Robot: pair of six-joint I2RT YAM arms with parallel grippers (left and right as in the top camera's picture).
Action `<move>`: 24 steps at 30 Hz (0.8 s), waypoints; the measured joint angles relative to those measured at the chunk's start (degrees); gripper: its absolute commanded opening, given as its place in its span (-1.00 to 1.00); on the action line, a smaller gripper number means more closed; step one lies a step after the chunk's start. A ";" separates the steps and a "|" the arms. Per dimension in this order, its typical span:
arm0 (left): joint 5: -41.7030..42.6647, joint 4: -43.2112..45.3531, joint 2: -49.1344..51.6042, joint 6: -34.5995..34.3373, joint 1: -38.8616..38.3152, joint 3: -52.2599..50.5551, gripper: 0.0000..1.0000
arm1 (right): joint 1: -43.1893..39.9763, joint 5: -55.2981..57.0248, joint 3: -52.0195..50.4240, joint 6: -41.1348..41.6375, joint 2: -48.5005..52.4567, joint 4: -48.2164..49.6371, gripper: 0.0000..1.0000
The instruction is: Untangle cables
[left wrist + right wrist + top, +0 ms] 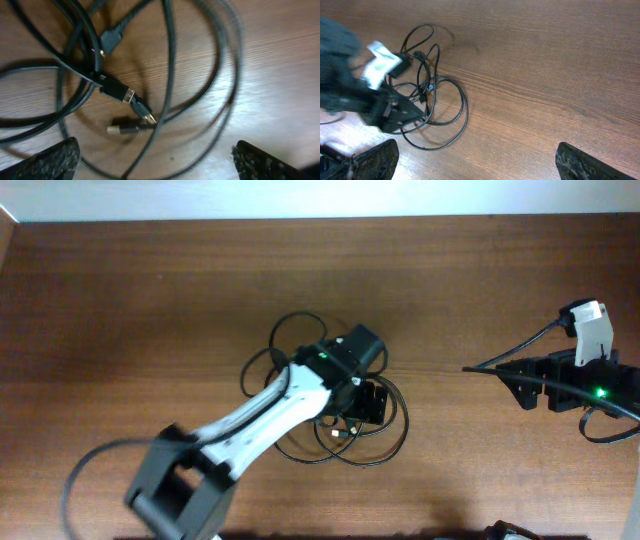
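Black cables (170, 60) — metal-tipped plugs (145, 114) plain at left wrist, tiny overhead.

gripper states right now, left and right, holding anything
left gripper: open, holding nothing, poised over the cables
right gripper: open, holding nothing

Illumination is diffuse, even and moderately bright. The brown wood-grain tabletop (480, 290) shows a pale sheen along the lower part of both wrist views. The thin black cables (120, 92) cast soft, faint shadows. In the left wrist view, the loops at the right are smeared by blur. The white-and-black left arm (260, 415) is out of focus where it nears the overhead camera and is blurred in the right wrist view.
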 measured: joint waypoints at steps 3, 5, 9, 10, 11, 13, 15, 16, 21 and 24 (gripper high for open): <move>-0.24 0.07 6.14 -0.22 -0.20 0.00 -1.00 | 0.02 0.00 0.00 0.00 0.00 0.00 0.98; -0.46 0.04 8.35 -0.20 -0.17 -0.02 -1.00 | 0.02 -0.02 0.00 0.00 0.00 0.09 0.98; -0.63 1.40 8.83 -0.20 -0.20 0.00 -1.00 | 0.02 0.00 0.00 -0.02 0.00 0.33 0.98; -0.61 1.57 8.83 -0.17 -0.20 -0.02 -1.00 | 0.02 0.00 0.00 -0.04 0.00 0.37 0.98; -0.61 1.68 8.83 -0.17 -0.20 -0.02 -1.00 | 0.02 -0.02 0.00 -0.04 0.00 0.39 0.98; -0.61 1.73 8.83 -0.20 -0.20 -0.02 -1.00 | 0.02 0.00 0.00 -0.02 0.00 0.39 0.98; -0.61 1.44 8.81 -0.17 -0.20 0.00 -1.00 | 0.02 0.00 0.00 0.02 0.00 0.39 0.98; -0.63 1.22 8.74 -0.17 -0.20 0.00 -1.00 | 0.02 0.00 0.00 0.00 0.00 0.42 0.98; -4.00 1.01 0.81 2.32 -0.22 1.07 -1.00 | 0.00 0.00 0.00 0.00 0.07 0.39 0.97; -6.73 1.18 -8.44 4.33 -0.22 2.84 -0.78 | 0.00 -0.02 0.00 0.00 0.11 0.39 0.98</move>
